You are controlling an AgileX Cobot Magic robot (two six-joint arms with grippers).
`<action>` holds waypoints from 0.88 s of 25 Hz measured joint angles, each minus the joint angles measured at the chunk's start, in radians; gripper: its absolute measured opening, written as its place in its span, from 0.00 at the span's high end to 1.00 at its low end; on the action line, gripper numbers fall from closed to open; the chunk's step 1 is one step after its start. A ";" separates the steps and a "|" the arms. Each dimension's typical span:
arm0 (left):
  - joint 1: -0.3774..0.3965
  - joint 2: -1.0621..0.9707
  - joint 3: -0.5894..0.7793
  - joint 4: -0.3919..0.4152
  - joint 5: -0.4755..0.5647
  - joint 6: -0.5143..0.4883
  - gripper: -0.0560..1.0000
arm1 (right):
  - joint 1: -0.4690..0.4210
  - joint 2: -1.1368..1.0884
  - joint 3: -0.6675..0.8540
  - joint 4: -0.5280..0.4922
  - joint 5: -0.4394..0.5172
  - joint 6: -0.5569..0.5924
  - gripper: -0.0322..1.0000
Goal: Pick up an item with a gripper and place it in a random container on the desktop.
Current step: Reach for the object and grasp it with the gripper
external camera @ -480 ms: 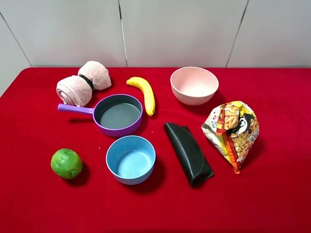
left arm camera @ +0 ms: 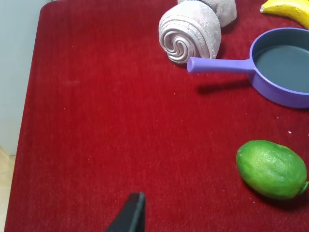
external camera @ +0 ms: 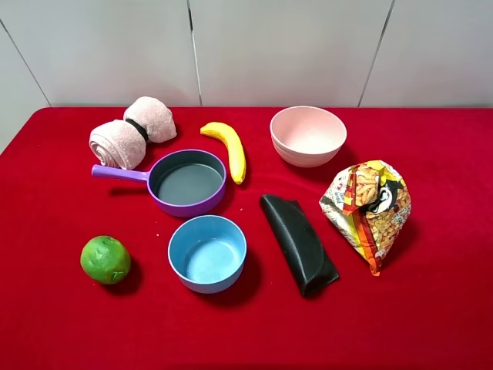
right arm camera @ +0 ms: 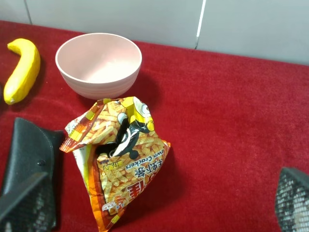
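A crinkly foil snack bag [external camera: 367, 210], printed in yellow, orange and red with a cartoon figure, lies on the right side of a desktop [external camera: 439, 316] covered in bright red cloth, resting on the cloth and held by nothing. Just behind it, not touching, stands a pink bowl [external camera: 308, 135]. To its left lies a black pouch [external camera: 299, 243], set at a slant, close beside the bag. The right gripper [right arm camera: 159, 203] is held up short of the bag, its two dark fingers spread wide, and nothing is between them. A yellow banana [external camera: 229, 149] lies left of the pink bowl. Beside the banana sits a shallow purple pan [external camera: 179, 206] with a grey inside, its long straight handle pointing left toward a rolled pink towel [external camera: 131, 132] tied with a black band. In front of the pan stands a blue bowl [external camera: 207, 253], and a green lime [external camera: 105, 260] lies to its left. Of the left gripper [left arm camera: 130, 217] only one dark fingertip shows, over bare cloth near the lime, so whether its jaws are spread or closed cannot be told.
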 joint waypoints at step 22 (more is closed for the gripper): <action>0.000 0.000 0.000 0.000 0.000 0.000 0.01 | 0.000 0.000 0.000 0.000 0.000 0.000 0.30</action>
